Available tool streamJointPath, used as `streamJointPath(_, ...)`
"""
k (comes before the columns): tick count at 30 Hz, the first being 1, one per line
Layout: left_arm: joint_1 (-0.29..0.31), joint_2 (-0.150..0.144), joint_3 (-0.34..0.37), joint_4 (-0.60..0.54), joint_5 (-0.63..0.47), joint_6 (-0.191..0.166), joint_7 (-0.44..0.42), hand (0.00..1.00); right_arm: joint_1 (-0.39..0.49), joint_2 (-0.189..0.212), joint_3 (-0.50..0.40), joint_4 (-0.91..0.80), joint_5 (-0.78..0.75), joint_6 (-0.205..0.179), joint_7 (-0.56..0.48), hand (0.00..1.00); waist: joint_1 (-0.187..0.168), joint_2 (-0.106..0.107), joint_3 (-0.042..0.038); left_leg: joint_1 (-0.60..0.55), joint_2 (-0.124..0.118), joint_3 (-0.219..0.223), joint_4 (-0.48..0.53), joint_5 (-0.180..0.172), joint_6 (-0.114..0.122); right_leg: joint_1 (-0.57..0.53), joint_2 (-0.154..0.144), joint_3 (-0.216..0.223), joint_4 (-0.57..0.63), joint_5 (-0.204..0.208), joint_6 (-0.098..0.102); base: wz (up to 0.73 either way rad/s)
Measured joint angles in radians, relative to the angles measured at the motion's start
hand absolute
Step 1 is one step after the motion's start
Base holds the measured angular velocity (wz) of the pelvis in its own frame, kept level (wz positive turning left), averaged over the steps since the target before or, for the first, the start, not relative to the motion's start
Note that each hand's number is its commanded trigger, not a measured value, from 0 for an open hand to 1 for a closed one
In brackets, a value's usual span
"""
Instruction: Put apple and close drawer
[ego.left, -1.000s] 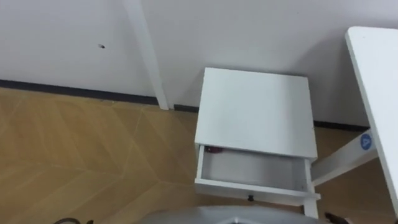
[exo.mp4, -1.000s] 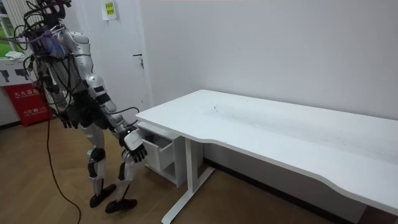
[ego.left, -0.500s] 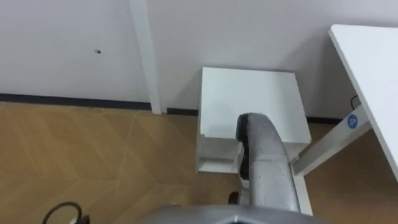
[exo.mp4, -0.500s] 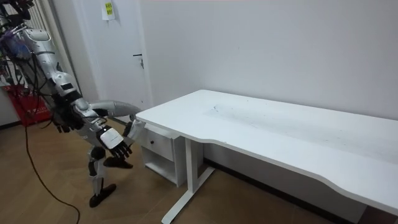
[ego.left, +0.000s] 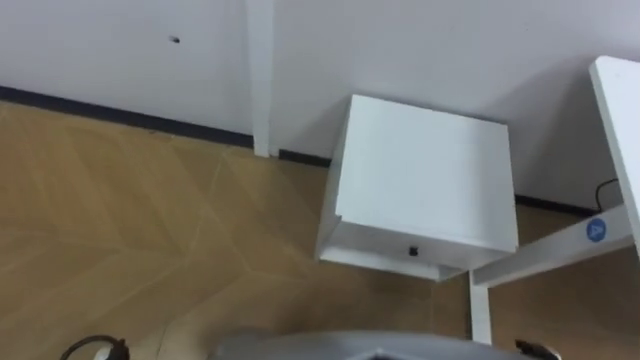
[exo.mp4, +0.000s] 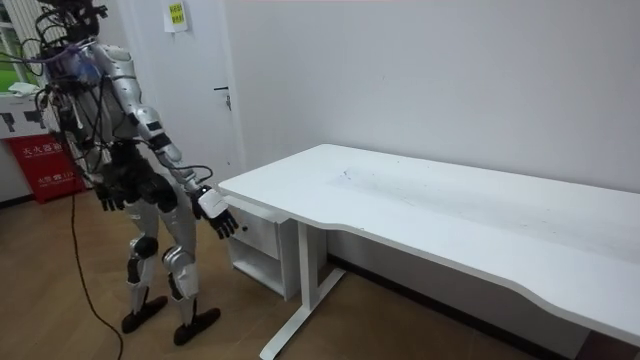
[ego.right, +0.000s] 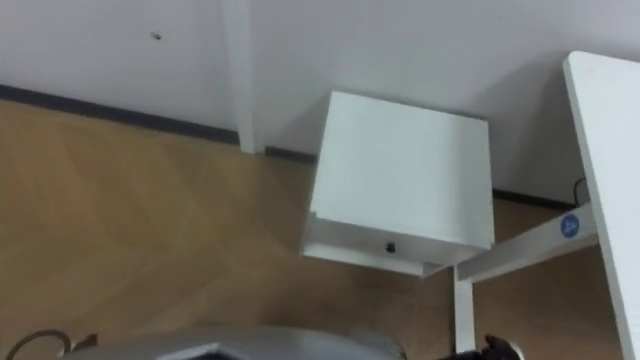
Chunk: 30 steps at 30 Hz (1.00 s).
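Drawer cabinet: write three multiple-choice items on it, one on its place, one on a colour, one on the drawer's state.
1. Where does the cabinet stand?
A. against the wall, beside the desk
B. out in the middle of the floor
C. on top of the desk

2. What colour is the drawer's knob?
A. red
B. dark
C. yellow

3. The drawer is:
A. pulled fully out
B. half open
C. shut

Answers:
1 A: the cabinet backs onto the wall, with the desk at its side.
2 B: the knob is a dark dot on the white front.
3 C: the drawer sits under the top, with none of its inside showing.
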Motion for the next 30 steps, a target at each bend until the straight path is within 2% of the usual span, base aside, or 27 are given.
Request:
streamJointPath(1,0.000,-0.005,0.000,0.000,0.000,-0.016,0.001,0.00,-0.004,0.000,0.001,-0.007,0.002,-0.010,0.001,0.00,0.001,0.010,-0.0035,0.021,0.007,0.003,-0.028,0.015,-0.007,0.011,0.009,0.004,-0.005,-0.003,-0.005,0.03)
streamJointPath(2,-0.001,-0.007,0.000,0.000,0.000,-0.021,0.001,0.00,-0.007,0.001,0.001,-0.011,0.004,-0.015,0.002,0.00,0.002,0.007,-0.0070,0.034,0.011,0.004,-0.043,0.023,-0.013,0.015,0.013,0.006,-0.007,-0.004,-0.007,0.00)
streamJointPath(3,0.000,-0.011,0.000,-0.001,0.001,-0.031,0.001,0.00,-0.013,0.001,0.002,-0.021,0.004,-0.022,0.008,0.00,0.003,0.012,-0.0048,0.054,0.018,0.004,-0.072,0.036,-0.023,0.023,0.021,0.007,-0.007,-0.005,-0.009,0.00)
streamJointPath(4,0.000,-0.013,0.001,-0.004,0.001,-0.034,0.001,0.00,-0.014,0.001,0.002,-0.030,0.003,-0.032,0.014,0.00,0.001,0.017,-0.0066,0.073,0.021,0.002,-0.101,0.050,-0.027,0.028,0.026,0.007,-0.005,-0.010,-0.018,0.06)
streamJointPath(5,0.000,-0.014,0.004,-0.005,0.001,-0.035,0.001,0.00,-0.014,0.001,0.002,-0.032,0.003,-0.038,0.015,0.00,0.000,0.016,-0.0054,0.084,0.021,-0.002,-0.116,0.058,-0.027,0.032,0.027,0.005,-0.005,-0.013,-0.023,0.14)
streamJointPath(6,0.004,-0.018,0.016,-0.005,0.001,-0.034,0.001,0.00,-0.012,0.001,0.002,-0.032,0.004,-0.041,0.020,0.00,-0.005,0.013,-0.0006,0.105,0.021,-0.010,-0.141,0.073,-0.034,0.046,0.027,-0.001,-0.005,-0.019,-0.032,0.22)
streamJointPath(8,0.014,-0.024,0.022,-0.005,0.009,-0.032,0.001,0.00,-0.008,0.004,0.002,-0.034,0.004,-0.041,0.027,0.00,-0.017,0.006,0.0055,0.118,0.021,-0.007,-0.138,0.087,-0.040,0.069,0.026,0.001,-0.009,-0.021,-0.036,0.22)
streamJointPath(9,0.019,-0.028,0.022,-0.005,0.010,-0.031,-0.002,0.00,-0.004,0.010,0.004,-0.039,0.003,-0.041,0.034,0.00,-0.017,0.003,0.0069,0.110,0.020,-0.005,-0.107,0.089,-0.042,0.078,0.017,0.020,-0.010,-0.021,-0.037,0.21)
streamJointPath(10,0.016,-0.029,0.022,-0.004,0.010,-0.029,-0.005,0.00,-0.005,0.022,0.021,-0.042,0.003,-0.041,0.042,0.00,-0.019,-0.021,0.0182,0.040,0.011,-0.004,0.001,0.067,-0.049,0.092,-0.013,0.084,-0.026,-0.022,-0.039,0.29)
streamJointPath(11,0.009,-0.031,0.020,-0.004,0.011,-0.028,-0.006,0.00,-0.001,0.024,0.027,-0.041,0.003,-0.045,0.047,0.00,-0.021,-0.033,0.0140,-0.002,-0.002,-0.012,-0.011,0.058,-0.051,0.090,-0.022,0.125,-0.034,-0.022,-0.039,0.64)
streamJointPath(12,-0.018,-0.039,0.017,-0.008,0.017,-0.029,-0.015,0.00,0.005,0.021,0.033,-0.027,-0.002,-0.049,0.060,0.00,-0.020,-0.033,0.0147,-0.074,-0.004,-0.035,-0.121,0.089,-0.059,0.066,-0.025,0.144,-0.026,-0.025,-0.035,0.42)
streamJointPath(13,-0.025,-0.037,0.016,-0.010,0.027,-0.029,-0.016,0.00,0.004,0.031,0.037,0.009,-0.013,-0.041,0.081,0.00,0.015,-0.046,0.0096,-0.078,-0.012,-0.001,-0.123,0.169,-0.017,0.044,-0.037,0.133,-0.007,-0.041,-0.023,0.16)
streamJointPath(14,-0.024,-0.038,0.017,-0.006,0.029,-0.026,-0.016,0.00,0.000,0.034,0.038,0.013,-0.017,-0.037,0.091,0.00,0.032,-0.047,0.0144,-0.072,-0.009,0.004,-0.119,0.169,-0.015,0.038,-0.032,0.118,-0.003,-0.044,-0.021,-0.51)
streamJointPath(15,-0.009,-0.036,0.020,-0.004,0.029,-0.020,-0.017,0.00,-0.003,0.044,0.041,0.016,-0.027,-0.038,0.105,0.00,0.046,-0.042,0.0186,-0.058,-0.003,-0.016,-0.118,0.168,-0.015,0.035,-0.012,0.100,-0.036,-0.047,-0.026,-0.66)
streamJointPath(16,0.006,-0.038,0.029,-0.003,0.032,-0.008,-0.022,0.00,-0.005,0.047,0.045,0.007,-0.042,-0.041,0.114,0.00,0.052,-0.040,0.0191,-0.049,0.002,-0.057,-0.117,0.167,-0.017,0.014,0.016,0.101,-0.081,-0.027,-0.048,-0.63)
streamJointPath(17,0.011,-0.038,0.039,-0.003,0.032,-0.006,-0.027,0.00,-0.006,0.047,0.049,0.002,-0.043,-0.039,0.116,0.00,0.055,-0.041,0.0187,-0.046,0.001,-0.066,-0.116,0.164,-0.021,0.001,0.027,0.095,-0.090,0.005,-0.056,-0.38)
streamJointPath(18,0.022,-0.047,0.059,0.007,0.032,-0.005,-0.039,0.00,0.001,0.035,0.056,-0.001,-0.044,-0.030,0.115,0.00,0.047,-0.027,0.0188,-0.033,0.003,-0.065,-0.119,0.149,-0.041,-0.003,0.030,0.037,-0.071,0.019,-0.083,0.00)
streamJointPath(19,0.020,-0.050,0.063,0.017,0.032,-0.005,-0.047,0.00,0.011,0.024,0.060,0.002,-0.050,-0.008,0.116,0.00,0.031,-0.012,0.0134,-0.015,0.004,-0.059,-0.123,0.145,-0.041,0.010,0.034,0.025,-0.057,0.014,-0.084,0.15)
streamJointPath(20,0.015,-0.050,0.063,0.018,0.032,-0.006,-0.050,0.00,0.017,0.020,0.061,0.003,-0.052,0.005,0.119,0.00,0.029,-0.010,0.0122,-0.004,0.002,-0.055,-0.125,0.144,-0.041,0.016,0.035,0.024,-0.050,0.010,-0.084,0.16)
streamJointPath(21,0.005,-0.050,0.066,0.024,0.032,-0.007,-0.056,0.00,0.019,0.015,0.061,0.009,-0.060,0.025,0.125,0.00,0.029,0.002,0.0163,0.010,0.003,-0.049,-0.133,0.143,-0.041,0.027,0.037,0.024,-0.041,-0.001,-0.088,0.05)
streamJointPath(22,0.000,-0.051,0.064,0.026,0.032,-0.007,-0.059,0.00,0.019,0.012,0.058,0.020,-0.063,0.038,0.131,0.00,0.020,0.005,0.0171,0.018,0.007,-0.050,-0.142,0.133,-0.043,0.030,0.042,0.024,-0.035,-0.012,-0.090,0.07)
streamJointPath(25,0.004,-0.052,0.063,0.026,0.036,-0.002,-0.066,0.00,0.020,0.019,0.038,0.038,-0.063,0.055,0.160,0.00,-0.003,0.022,0.0122,0.045,0.014,-0.044,-0.160,0.122,-0.044,0.035,0.048,0.026,-0.009,-0.031,-0.093,0.01)
streamJointPath(26,0.002,-0.052,0.062,0.026,0.035,-0.001,-0.067,0.00,0.019,0.019,0.037,0.040,-0.062,0.060,0.165,0.00,-0.006,0.023,0.0129,0.055,0.013,-0.043,-0.164,0.123,-0.044,0.036,0.047,0.031,-0.004,-0.038,-0.092,-0.08)
streamJointPath(28,0.007,-0.051,0.060,0.030,0.033,0.015,-0.079,0.00,0.015,0.018,0.038,0.046,-0.062,0.061,0.167,0.00,-0.010,0.026,0.0088,0.074,0.012,-0.034,-0.169,0.123,-0.045,0.036,0.050,0.040,0.014,-0.052,-0.091,-0.08)
streamJointPath(30,0.003,-0.051,0.058,0.031,0.030,0.017,-0.087,0.00,0.011,0.016,0.039,0.047,-0.061,0.061,0.167,0.00,-0.017,0.026,0.0072,0.074,0.012,-0.033,-0.169,0.123,-0.045,0.037,0.052,0.035,0.012,-0.050,-0.091,-0.02)
